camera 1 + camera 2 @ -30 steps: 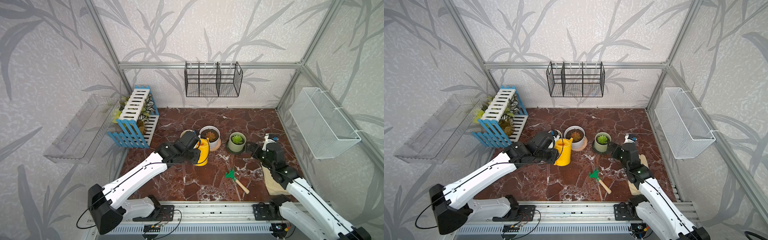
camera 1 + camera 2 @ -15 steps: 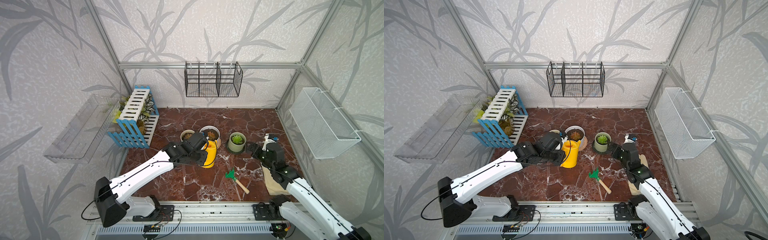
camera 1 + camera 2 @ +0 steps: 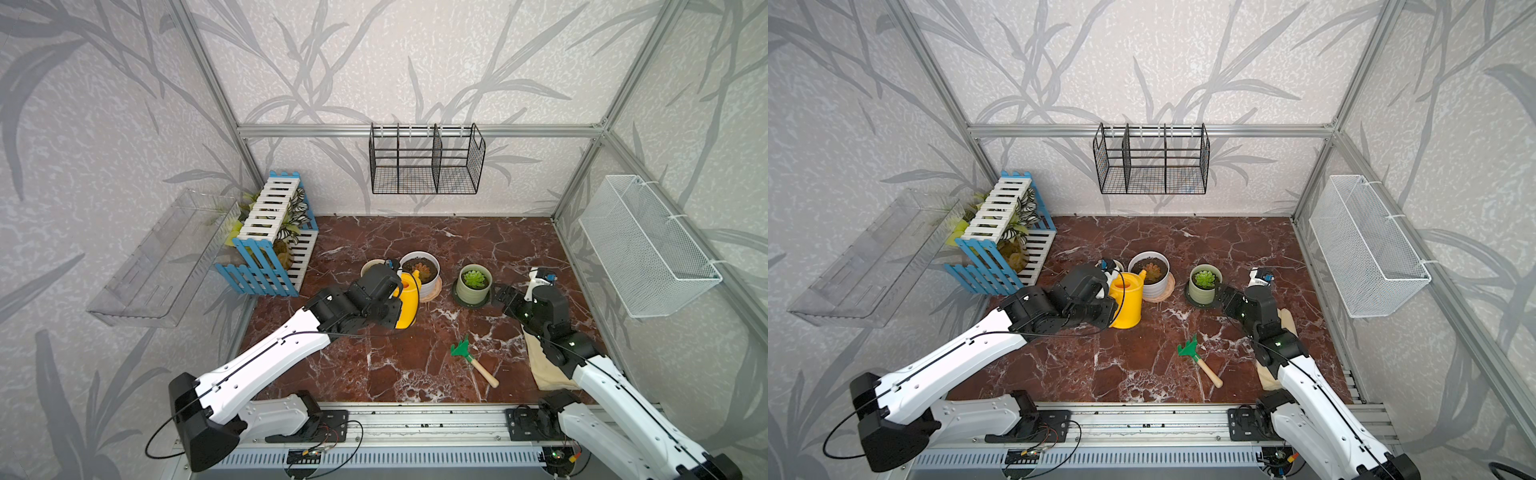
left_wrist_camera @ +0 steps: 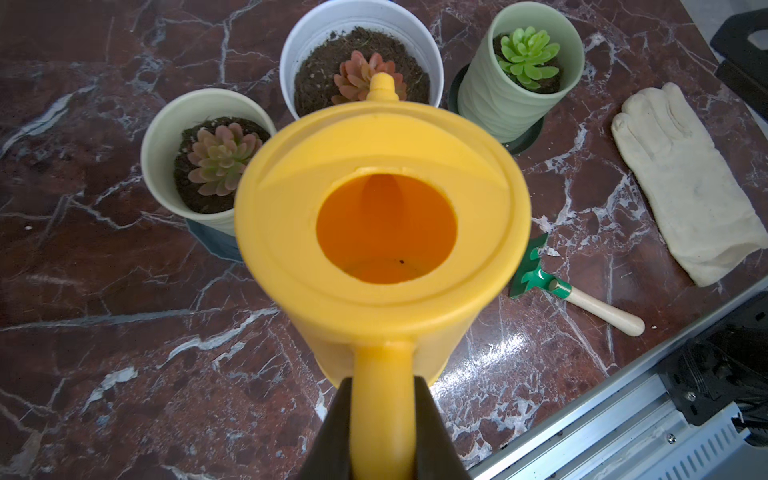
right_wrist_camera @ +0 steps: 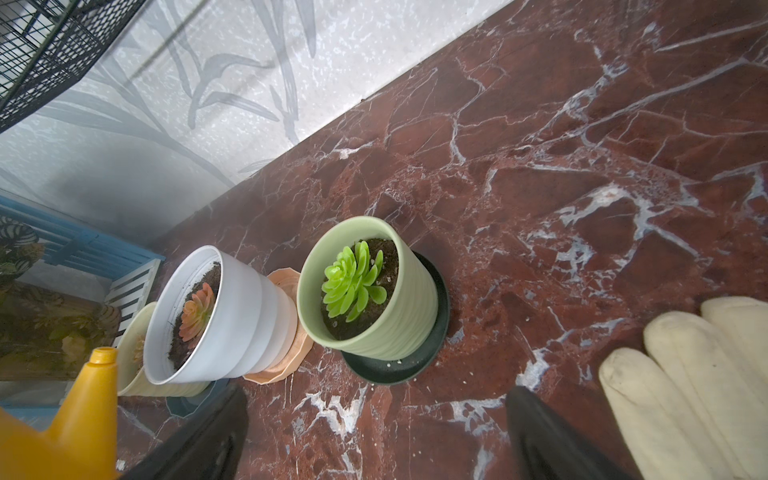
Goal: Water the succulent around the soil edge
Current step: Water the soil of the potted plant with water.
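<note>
Now left jaws grip the watering can (image 4: 374,137); right jaws gape, empty.

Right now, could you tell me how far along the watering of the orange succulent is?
Done: the left claw is shut on the yellow watering can by its handle. In hand: the spout points at the white pot and its succulent; the right claw stands open, clear of the sage pot. Left: finish watering around the soil edge.
</note>
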Action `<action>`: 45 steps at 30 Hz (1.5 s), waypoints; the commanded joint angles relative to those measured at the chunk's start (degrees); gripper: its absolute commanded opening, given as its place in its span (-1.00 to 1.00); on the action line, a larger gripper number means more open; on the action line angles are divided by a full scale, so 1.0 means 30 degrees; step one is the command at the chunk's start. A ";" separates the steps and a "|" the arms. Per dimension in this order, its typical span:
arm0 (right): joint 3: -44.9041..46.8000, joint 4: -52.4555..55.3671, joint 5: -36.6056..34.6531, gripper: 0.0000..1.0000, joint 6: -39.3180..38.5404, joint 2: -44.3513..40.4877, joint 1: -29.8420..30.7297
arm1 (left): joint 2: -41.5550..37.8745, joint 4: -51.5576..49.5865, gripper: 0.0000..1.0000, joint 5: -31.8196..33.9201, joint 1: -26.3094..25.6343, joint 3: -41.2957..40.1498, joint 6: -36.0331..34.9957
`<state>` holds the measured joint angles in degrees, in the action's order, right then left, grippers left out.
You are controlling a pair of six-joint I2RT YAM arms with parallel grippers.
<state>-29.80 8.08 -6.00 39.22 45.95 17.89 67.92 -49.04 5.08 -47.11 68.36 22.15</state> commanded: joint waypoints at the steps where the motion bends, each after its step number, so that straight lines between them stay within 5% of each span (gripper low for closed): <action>1: 0.0032 -0.0041 -0.0227 0.97 0.0051 -0.0005 -0.0066 | -0.0402 -0.0382 -1.00 0.1029 0.0192 -0.0266 0.0118; 45: 0.0033 -0.0050 -0.0183 0.97 0.0109 -0.0026 -0.0049 | 0.1855 0.1590 -1.00 -0.1066 -0.1082 0.0546 -0.0542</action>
<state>-29.80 8.08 -6.00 39.33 46.02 17.89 73.30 -46.46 1.63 -50.22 67.88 21.47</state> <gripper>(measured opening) 0.983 0.185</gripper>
